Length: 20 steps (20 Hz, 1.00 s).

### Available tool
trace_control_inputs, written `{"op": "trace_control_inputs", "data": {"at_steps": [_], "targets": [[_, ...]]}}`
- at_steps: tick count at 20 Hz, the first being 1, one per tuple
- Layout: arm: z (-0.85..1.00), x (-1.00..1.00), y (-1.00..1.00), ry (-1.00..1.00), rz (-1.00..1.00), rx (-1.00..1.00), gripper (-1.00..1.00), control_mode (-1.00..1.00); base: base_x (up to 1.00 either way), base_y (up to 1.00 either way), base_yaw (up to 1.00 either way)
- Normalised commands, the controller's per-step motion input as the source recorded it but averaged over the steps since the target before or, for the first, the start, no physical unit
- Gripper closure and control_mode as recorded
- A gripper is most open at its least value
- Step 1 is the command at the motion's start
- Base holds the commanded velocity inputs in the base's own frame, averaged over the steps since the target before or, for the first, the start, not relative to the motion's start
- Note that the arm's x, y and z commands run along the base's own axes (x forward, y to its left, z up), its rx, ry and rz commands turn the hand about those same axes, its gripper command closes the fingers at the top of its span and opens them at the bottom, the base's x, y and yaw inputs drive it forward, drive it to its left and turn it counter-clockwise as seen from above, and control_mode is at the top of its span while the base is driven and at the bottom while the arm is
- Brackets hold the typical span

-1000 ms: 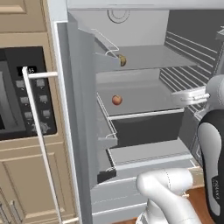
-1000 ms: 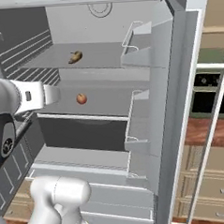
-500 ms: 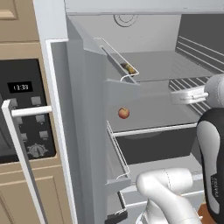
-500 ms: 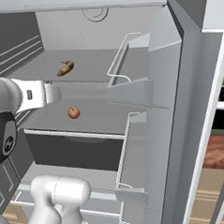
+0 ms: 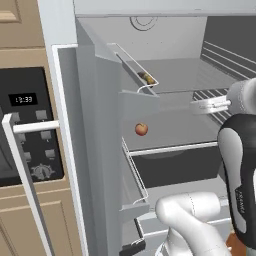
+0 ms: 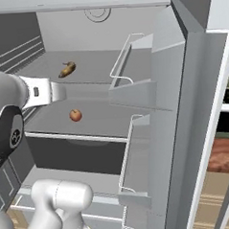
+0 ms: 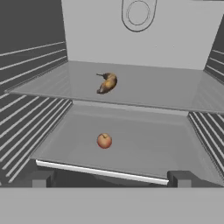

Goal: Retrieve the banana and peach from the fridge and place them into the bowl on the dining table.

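The fridge stands open in front of me. The dark olive-brown banana lies on the upper glass shelf, seen also from the right base and half hidden behind a door bin from the left base. One shelf lower, near the middle, sits the small orange-red peach. My gripper is open and holds nothing. It hovers in front of the lower shelf's front edge, short of both fruits. The bowl is out of view.
Door bins jut out on both open doors beside the opening. A dark drawer front lies under the peach's shelf. A black oven and tan cabinets sit left. A reddish-brown surface shows past the right door.
Both base views have closed in on the fridge, so the base has driven forward. The shelves and fruits look larger. The hand has shifted a little forward and up, toward the shelves.
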Motion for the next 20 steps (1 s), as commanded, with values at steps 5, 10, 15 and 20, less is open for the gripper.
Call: {"op": "trace_control_inputs", "data": {"at_steps": [5, 10, 15, 20], "targets": [[0.01, 0.74, 0.08, 0.17, 0.0, 0.0, -1.0, -1.0, 0.0, 0.0, 0.0], [0.0, 0.54, 0.19, 0.04, 0.0, 0.0, -1.0, -1.0, 0.0, 0.0, 0.0], [-0.01, 0.33, 0.19, 0.0, -0.01, 0.0, -1.0, -1.0, 0.0, 0.0, 0.0], [-0.08, 0.51, 0.17, -0.03, -0.11, 0.04, -1.0, -1.0, 0.0, 0.0, 0.0]]}}
